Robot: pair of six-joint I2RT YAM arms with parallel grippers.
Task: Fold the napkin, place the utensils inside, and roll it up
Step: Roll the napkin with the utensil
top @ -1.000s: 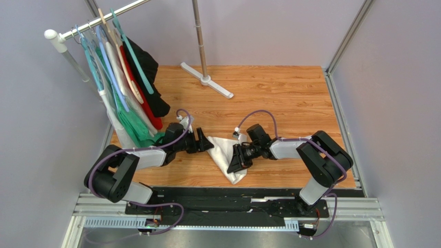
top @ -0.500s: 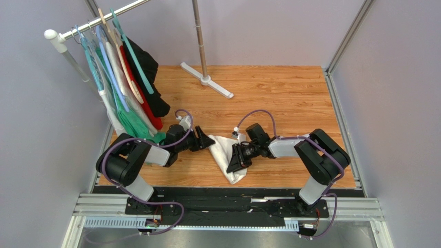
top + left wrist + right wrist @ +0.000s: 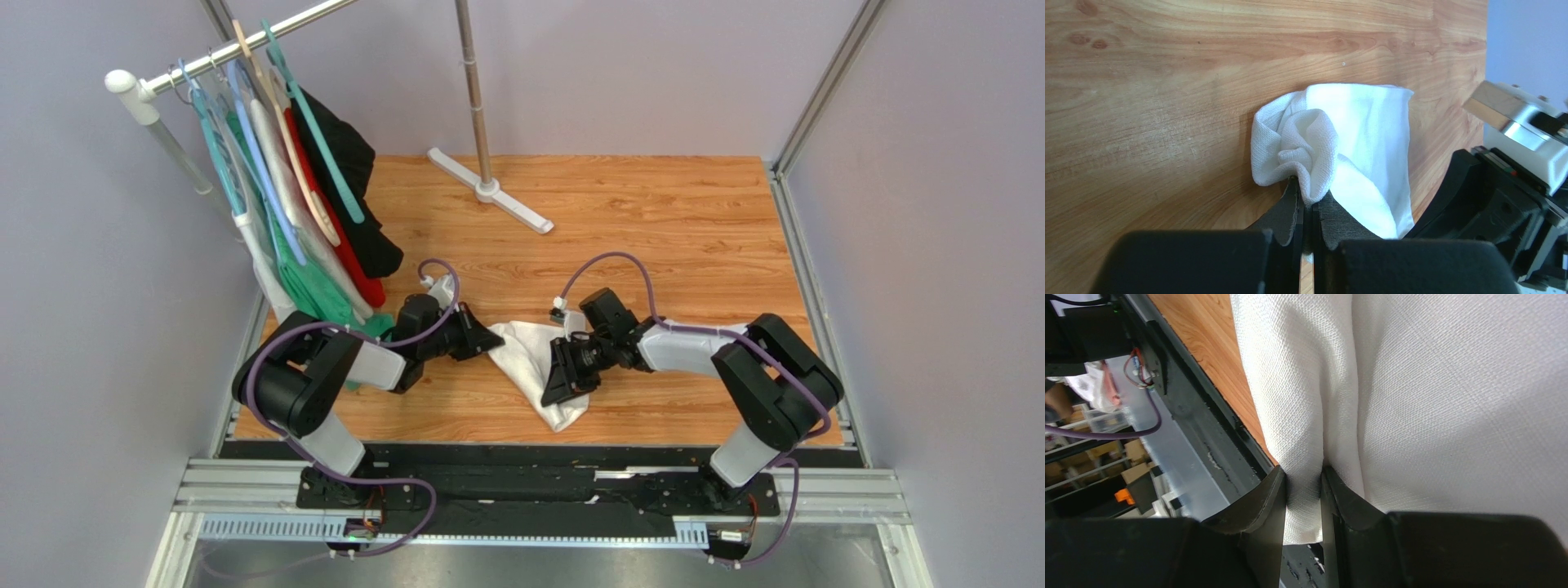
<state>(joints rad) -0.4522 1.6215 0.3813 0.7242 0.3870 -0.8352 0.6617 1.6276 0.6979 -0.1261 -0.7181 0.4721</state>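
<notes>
The white napkin (image 3: 530, 355) lies bunched in a rough triangle on the wooden table, between my two grippers. My left gripper (image 3: 493, 344) is at its left corner. In the left wrist view that gripper (image 3: 1306, 196) is shut on a puckered fold of the napkin (image 3: 1352, 135). My right gripper (image 3: 558, 390) is over the napkin's near right part. In the right wrist view its fingers (image 3: 1303, 471) stand a little apart with a thick fold of napkin (image 3: 1444, 386) filling the gap and touching both. The utensils are out of view.
A clothes rail with hangers and garments (image 3: 282, 184) stands at the back left, and a green cloth (image 3: 325, 300) hangs low beside my left arm. A pole's white foot (image 3: 491, 190) rests on the far table. The metal rail (image 3: 540, 490) runs along the near edge.
My left gripper has closed on the napkin's left corner, and the cloth there has puckered. My right gripper's fingers have eased slightly apart around their fold.
</notes>
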